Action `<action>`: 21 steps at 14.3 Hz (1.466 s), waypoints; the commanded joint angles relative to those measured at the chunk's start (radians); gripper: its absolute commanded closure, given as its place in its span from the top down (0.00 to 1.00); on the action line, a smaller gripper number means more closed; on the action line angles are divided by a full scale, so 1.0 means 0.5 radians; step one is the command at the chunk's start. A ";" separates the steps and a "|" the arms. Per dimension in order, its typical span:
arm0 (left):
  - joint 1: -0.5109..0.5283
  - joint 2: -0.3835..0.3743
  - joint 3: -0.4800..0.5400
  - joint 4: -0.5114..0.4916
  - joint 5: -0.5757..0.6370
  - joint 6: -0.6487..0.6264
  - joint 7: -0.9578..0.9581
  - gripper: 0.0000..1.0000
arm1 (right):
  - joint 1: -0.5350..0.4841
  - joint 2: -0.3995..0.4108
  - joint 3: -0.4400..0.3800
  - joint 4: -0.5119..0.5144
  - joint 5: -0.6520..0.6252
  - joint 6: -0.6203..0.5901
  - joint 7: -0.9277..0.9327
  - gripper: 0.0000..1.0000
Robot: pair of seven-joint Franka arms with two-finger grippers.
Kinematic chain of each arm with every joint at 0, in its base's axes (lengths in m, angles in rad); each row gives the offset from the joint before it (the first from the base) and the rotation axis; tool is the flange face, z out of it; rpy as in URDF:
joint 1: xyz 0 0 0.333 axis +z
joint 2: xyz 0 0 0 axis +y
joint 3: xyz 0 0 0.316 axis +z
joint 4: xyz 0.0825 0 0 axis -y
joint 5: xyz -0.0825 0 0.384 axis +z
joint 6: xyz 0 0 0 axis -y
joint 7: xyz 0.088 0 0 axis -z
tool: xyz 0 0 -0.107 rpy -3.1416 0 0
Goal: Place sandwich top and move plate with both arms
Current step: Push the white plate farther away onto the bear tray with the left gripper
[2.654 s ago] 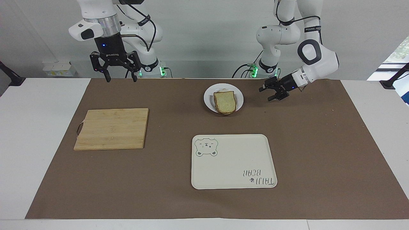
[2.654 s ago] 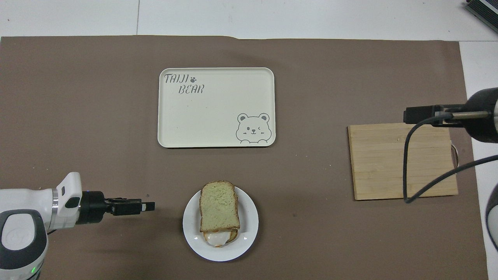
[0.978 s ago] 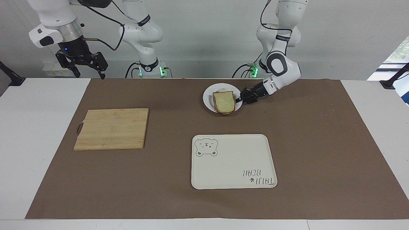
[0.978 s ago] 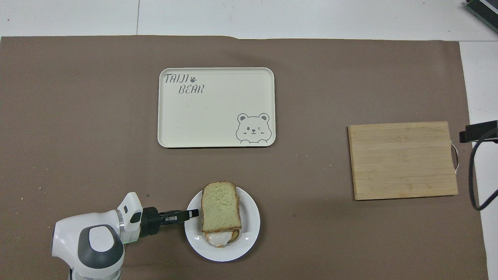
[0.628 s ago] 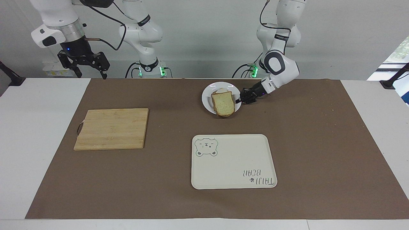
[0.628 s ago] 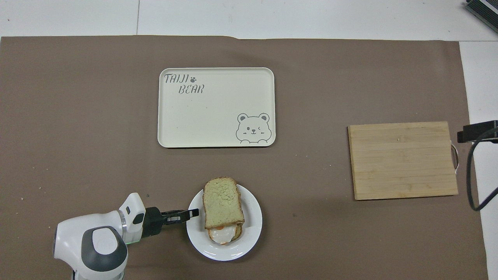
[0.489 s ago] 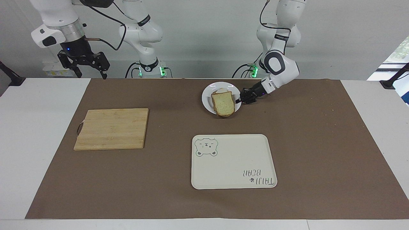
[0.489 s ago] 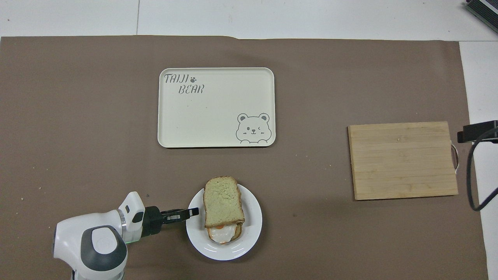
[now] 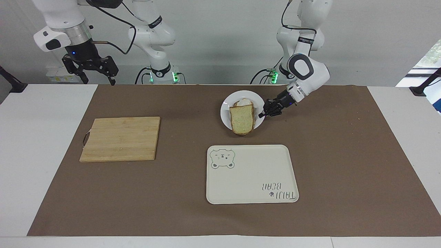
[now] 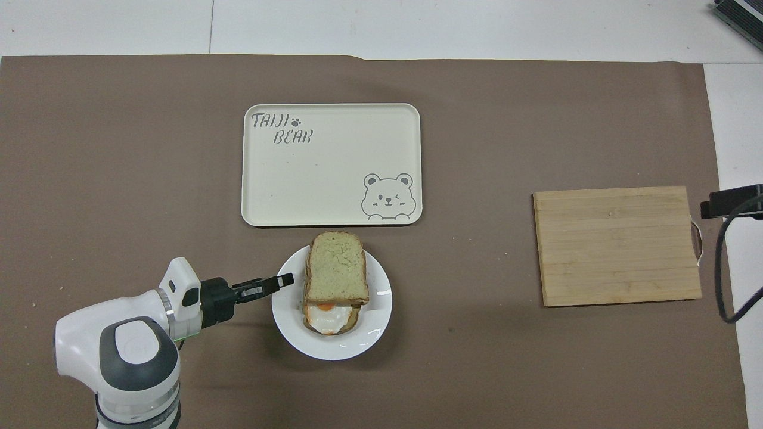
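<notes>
At the plate's [image 9: 225, 113] rim toward the left arm's end of the table, the left tool [image 9: 262, 114] is clamped on it. Top slice [image 9: 242, 119] lies on the egg (long axis pointing at the tray [image 9: 251, 174]). The right tool [image 9: 91, 70], jaws apart, waits well away.

plate [image 9: 225, 113] moved toward tray [image 9: 251, 174] | left hand [image 9: 262, 114] clamped on rim
</notes>
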 commanded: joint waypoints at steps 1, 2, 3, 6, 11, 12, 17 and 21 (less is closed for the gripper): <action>0.120 0.169 -0.003 0.257 -0.007 -0.093 0.002 0.00 | 0.021 -0.015 -0.032 -0.018 0.020 0.019 -0.018 1.00; 0.154 0.249 -0.003 0.364 0.002 -0.111 -0.001 0.00 | 0.055 -0.015 -0.050 -0.021 0.020 0.016 -0.015 1.00; 0.145 0.322 -0.006 0.469 0.030 -0.078 -0.010 0.00 | 0.095 -0.018 -0.087 -0.021 0.017 0.016 -0.009 1.00; 0.209 0.476 -0.006 0.727 0.079 -0.053 -0.029 0.00 | 0.074 -0.021 -0.109 -0.021 0.020 0.010 -0.015 1.00; 0.228 0.789 -0.021 1.153 0.278 0.125 -0.332 0.00 | 0.095 -0.021 -0.109 -0.021 0.020 0.004 -0.015 1.00; 0.274 0.832 -0.027 1.212 0.291 0.115 -0.336 0.00 | 0.095 -0.021 -0.109 -0.021 0.020 0.004 -0.015 1.00; 0.344 1.074 -0.126 1.402 0.291 0.125 -0.342 0.00 | 0.095 -0.021 -0.109 -0.021 0.020 0.004 -0.015 1.00; 0.354 1.231 -0.239 1.571 0.251 0.238 -0.342 0.00 | 0.095 -0.021 -0.109 -0.021 0.020 0.001 -0.012 1.00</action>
